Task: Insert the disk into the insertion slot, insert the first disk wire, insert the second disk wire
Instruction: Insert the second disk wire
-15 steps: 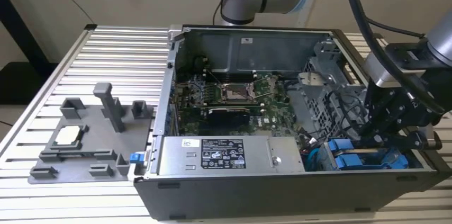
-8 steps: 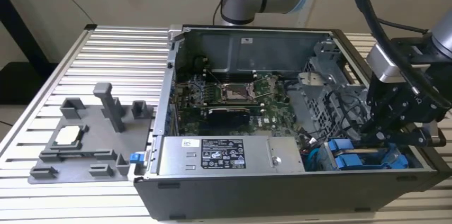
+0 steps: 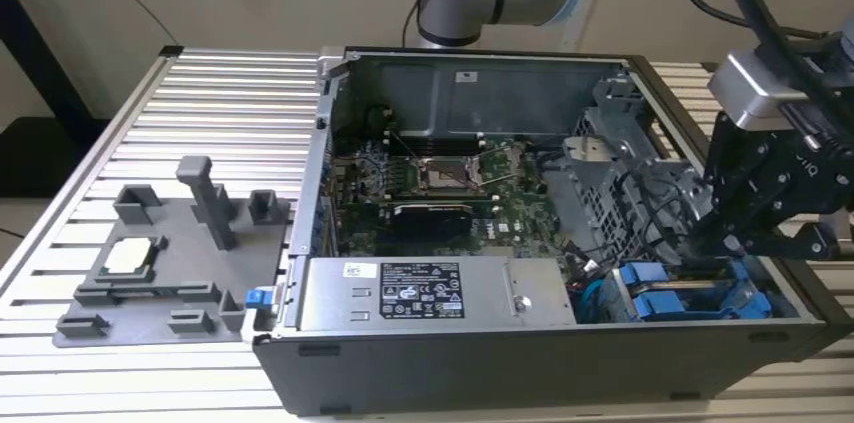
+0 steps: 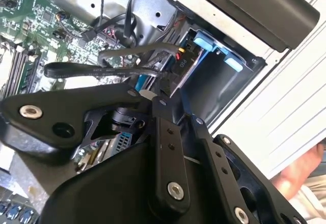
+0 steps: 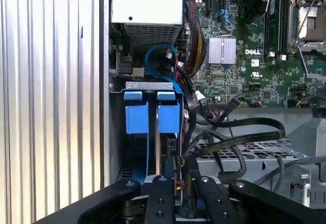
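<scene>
Exterior view showed the open computer case (image 3: 534,243) lying on a ribbed aluminium table (image 3: 214,123), with a grey fixture plate (image 3: 160,263) close beside it toward the exterior view's left. Inside the case sat the green motherboard (image 3: 441,183), and nearer the front edge the silver power supply (image 3: 427,293). At the corner toward the exterior view's right stood the insertion slot (image 3: 694,293), a grey metal bay, with 1 blue-framed drive and an empty slot side by side in it. The disk (image 5: 168,117) sat upright in that bay in the first wrist view, just beside the empty slot. The black gripper (image 3: 707,243) hung directly over the bay, its fingers (image 5: 162,203) reaching down at the rear edge of the drive. They stood narrow around a black flat cable (image 5: 244,132) and its connector (image 4: 168,76), though a firm hold could not be made out. At 1 edge of the second wrist view a person's hand (image 4: 305,170) rested near the table
</scene>
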Action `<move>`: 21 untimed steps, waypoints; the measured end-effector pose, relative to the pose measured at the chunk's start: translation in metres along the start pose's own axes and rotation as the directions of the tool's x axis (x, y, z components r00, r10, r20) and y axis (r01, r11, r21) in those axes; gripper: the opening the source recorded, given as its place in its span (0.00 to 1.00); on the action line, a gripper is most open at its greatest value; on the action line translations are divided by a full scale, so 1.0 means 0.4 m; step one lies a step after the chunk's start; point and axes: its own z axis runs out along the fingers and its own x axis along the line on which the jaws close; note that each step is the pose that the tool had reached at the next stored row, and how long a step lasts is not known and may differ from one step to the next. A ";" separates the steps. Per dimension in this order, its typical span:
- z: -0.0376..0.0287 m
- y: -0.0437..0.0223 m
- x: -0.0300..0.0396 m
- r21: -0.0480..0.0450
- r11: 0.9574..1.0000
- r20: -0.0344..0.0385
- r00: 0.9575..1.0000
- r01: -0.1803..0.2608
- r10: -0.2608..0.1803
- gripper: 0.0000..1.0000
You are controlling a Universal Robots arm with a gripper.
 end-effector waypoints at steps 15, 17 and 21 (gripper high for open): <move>-0.032 0.001 -0.005 0.000 1.000 -0.025 1.000 -0.001 0.001 0.11; -0.032 0.001 -0.006 0.000 1.000 -0.059 0.998 -0.001 0.001 0.11; -0.032 0.001 -0.006 0.000 1.000 -0.064 0.998 -0.001 0.001 0.11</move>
